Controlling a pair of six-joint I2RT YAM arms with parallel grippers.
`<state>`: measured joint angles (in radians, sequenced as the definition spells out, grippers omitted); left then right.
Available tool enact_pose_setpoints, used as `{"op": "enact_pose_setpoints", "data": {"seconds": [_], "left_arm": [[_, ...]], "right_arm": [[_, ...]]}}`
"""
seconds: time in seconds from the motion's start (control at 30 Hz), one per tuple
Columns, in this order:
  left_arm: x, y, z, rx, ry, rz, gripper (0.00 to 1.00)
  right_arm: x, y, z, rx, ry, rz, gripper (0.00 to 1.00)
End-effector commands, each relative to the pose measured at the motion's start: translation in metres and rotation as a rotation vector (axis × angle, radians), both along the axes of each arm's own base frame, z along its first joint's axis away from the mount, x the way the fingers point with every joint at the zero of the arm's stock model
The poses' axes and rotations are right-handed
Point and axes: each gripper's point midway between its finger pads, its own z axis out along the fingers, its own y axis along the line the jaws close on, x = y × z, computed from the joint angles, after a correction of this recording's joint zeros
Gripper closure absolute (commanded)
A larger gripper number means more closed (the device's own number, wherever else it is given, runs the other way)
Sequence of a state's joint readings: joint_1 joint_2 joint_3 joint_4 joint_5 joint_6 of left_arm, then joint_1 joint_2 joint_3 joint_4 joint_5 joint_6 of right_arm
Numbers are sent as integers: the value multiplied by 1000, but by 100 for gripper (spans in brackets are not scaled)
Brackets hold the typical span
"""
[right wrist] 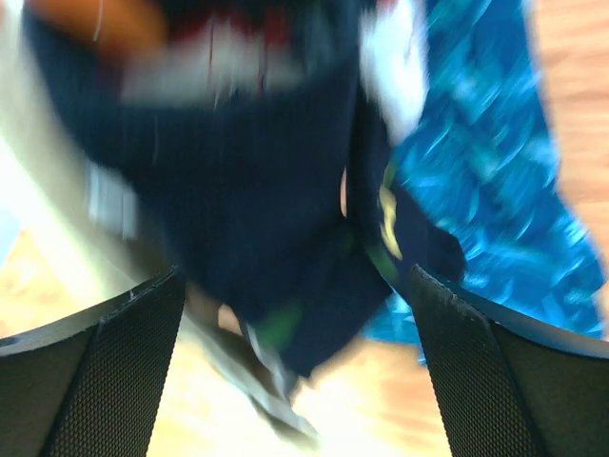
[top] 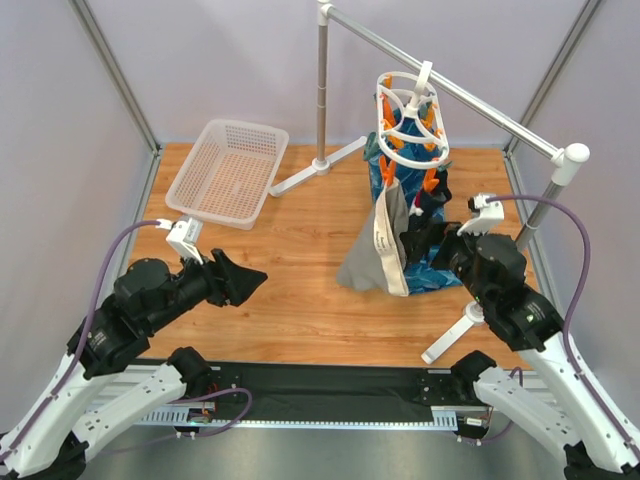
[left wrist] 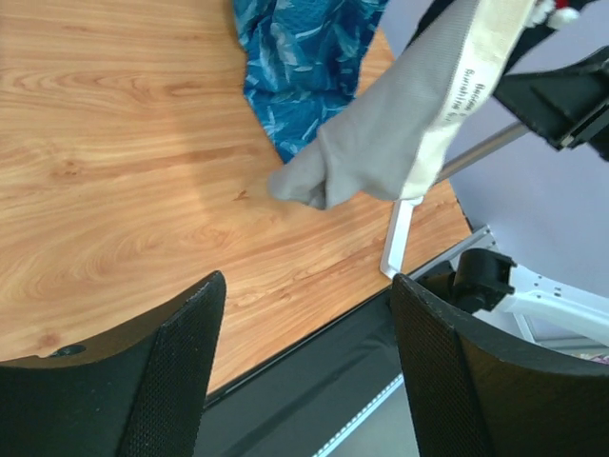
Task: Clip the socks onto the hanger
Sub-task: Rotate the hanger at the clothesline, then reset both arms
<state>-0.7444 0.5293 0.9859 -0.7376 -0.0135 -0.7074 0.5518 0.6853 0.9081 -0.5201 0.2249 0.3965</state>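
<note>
1. Right gripper (right wrist: 295,276): fingers spread wide, facing a dark navy sock (right wrist: 257,209). The wrist view is blurred, so contact cannot be judged.
2. Left gripper (left wrist: 306,281): fingers spread with nothing between them, over the wooden table (left wrist: 124,143), well apart from the garments.
3. Hanger (top: 412,125): white rings hooked on the grey rail (top: 480,105), with orange pegs (top: 432,180) dangling below.
4. The dark navy sock hangs beneath the hanger, beside a grey cloth (top: 385,245) and a blue patterned cloth (top: 445,272).
5. White basket (top: 228,170): far left of the table.
</note>
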Motion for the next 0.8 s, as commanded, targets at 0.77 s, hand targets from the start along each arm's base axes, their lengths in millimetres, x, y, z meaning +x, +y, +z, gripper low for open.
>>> {"op": "enact_pose_setpoints", "data": {"seconds": [0.77], "left_arm": [[-22, -40, -76, -751, -273, -241, 4]], "right_arm": [[-61, 52, -126, 626, -137, 333, 0]]}}
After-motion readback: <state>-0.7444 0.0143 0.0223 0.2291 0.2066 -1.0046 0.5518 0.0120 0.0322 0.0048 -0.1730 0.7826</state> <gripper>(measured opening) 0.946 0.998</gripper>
